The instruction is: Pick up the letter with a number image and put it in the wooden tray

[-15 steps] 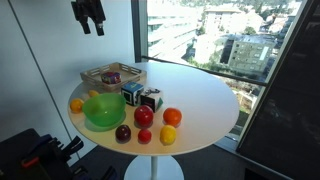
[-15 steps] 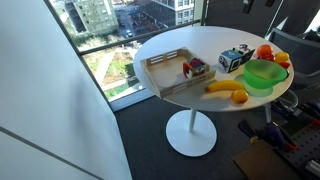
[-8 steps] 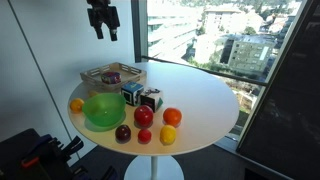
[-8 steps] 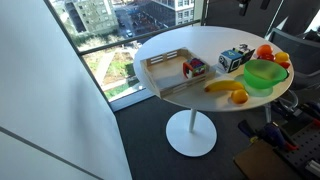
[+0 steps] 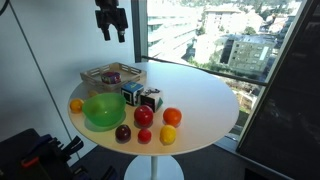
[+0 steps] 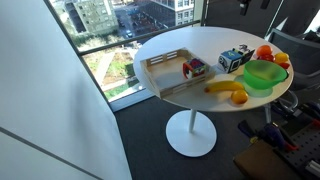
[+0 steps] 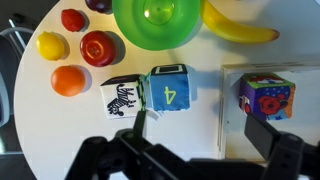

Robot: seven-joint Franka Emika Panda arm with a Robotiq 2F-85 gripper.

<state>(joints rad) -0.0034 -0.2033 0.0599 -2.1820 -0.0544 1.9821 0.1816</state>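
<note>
**Gripper open high over the table; number cube on the table, outside the tray**

The round white table point(image 5: 200, 95) takes the middle of both exterior views. On its left part in an exterior view stands the tray point(image 5: 95, 70). In the wrist view the tray point(image 7: 232, 120) is at the right edge, and one colourful cube point(image 7: 266, 95) lies inside it.

The green bowl point(image 5: 103, 110) sits below the tray in that exterior view. In the wrist view it is at the top centre point(image 7: 160, 20).

The gripper point(image 5: 111, 32) hangs at the top of the frame, well apart from everything on the table. Its two fingers are spread and nothing is between them. In the wrist view the gripper point(image 7: 192, 158) is a dark shape along the bottom edge.

A banana point(image 7: 240, 30) lies at the upper right, just beside the bowl.

The number cube point(image 7: 170, 92) is in the centre of the wrist view, below the bowl, with a "4" on its top face. It stands on the table just left of the tray, and a zebra cube point(image 7: 122, 97) is just beside it on the left. In an exterior view the number cube point(image 5: 130, 93) is right of the bowl.

An apple point(image 7: 98, 48), an orange point(image 7: 68, 80) and a lemon point(image 7: 50, 45) lie at the upper left.
</note>
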